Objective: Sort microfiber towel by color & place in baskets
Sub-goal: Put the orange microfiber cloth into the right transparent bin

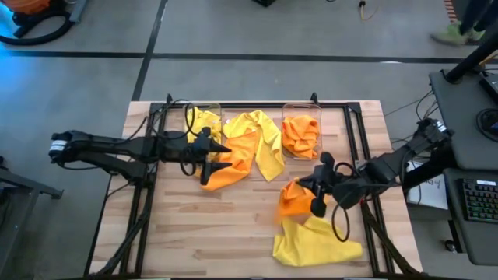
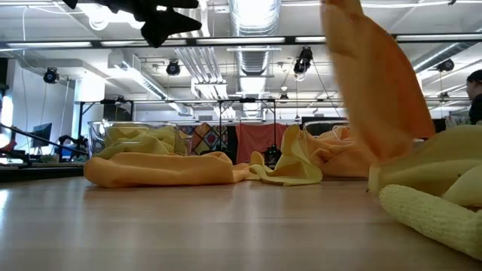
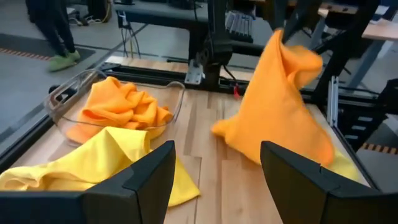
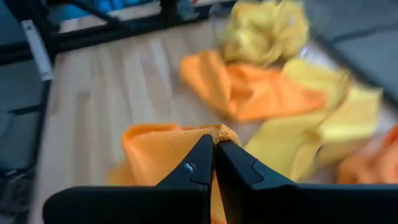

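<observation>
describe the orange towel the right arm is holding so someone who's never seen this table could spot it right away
Start from the wooden table and find the right pincer near its right side. The orange towel hangs pinched in that pincer, above a yellow towel lying flat. Unlike the other orange towels, it is lifted off the wood, neither in a clear basket nor spread on the table.

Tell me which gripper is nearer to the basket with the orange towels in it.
Right. The right gripper, shut on a lifted orange towel, is just in front of that basket. The left gripper hovers open farther off, beside the yellow basket.
</observation>
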Robot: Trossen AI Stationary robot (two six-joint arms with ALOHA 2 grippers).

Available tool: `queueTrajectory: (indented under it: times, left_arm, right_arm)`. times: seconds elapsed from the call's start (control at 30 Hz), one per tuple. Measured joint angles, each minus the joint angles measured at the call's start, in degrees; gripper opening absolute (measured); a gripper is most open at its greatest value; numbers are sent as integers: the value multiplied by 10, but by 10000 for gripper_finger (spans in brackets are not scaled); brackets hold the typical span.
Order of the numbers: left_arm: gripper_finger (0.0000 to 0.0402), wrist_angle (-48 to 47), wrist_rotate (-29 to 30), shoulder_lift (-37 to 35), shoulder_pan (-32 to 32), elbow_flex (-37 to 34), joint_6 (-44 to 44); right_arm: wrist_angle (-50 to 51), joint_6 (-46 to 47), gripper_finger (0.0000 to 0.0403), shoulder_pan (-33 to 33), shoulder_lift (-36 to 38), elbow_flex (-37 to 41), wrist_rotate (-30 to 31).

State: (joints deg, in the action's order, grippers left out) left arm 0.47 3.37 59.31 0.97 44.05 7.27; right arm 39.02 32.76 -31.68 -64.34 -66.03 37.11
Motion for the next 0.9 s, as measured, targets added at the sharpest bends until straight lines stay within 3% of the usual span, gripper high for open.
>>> queueTrajectory:
  times: [0.1,0.33,0.43,0.57,0.9]
  left_arm:
    - [220,4,-4,10,0,0,-11]
    - [220,4,-4,19,0,0,-12]
    - [220,5,-4,18,0,0,-14]
    - [220,6,-4,17,0,0,-27]
    - [220,10,6,17,0,0,-36]
  right_arm:
    - [-20,-54,8,0,-13,-8,72]
    - [-17,-100,8,7,-3,-12,335]
    - [-19,-149,8,12,9,-15,404]
    - [-20,-211,8,31,16,-39,441]
    - [-34,-330,8,84,12,-152,438]
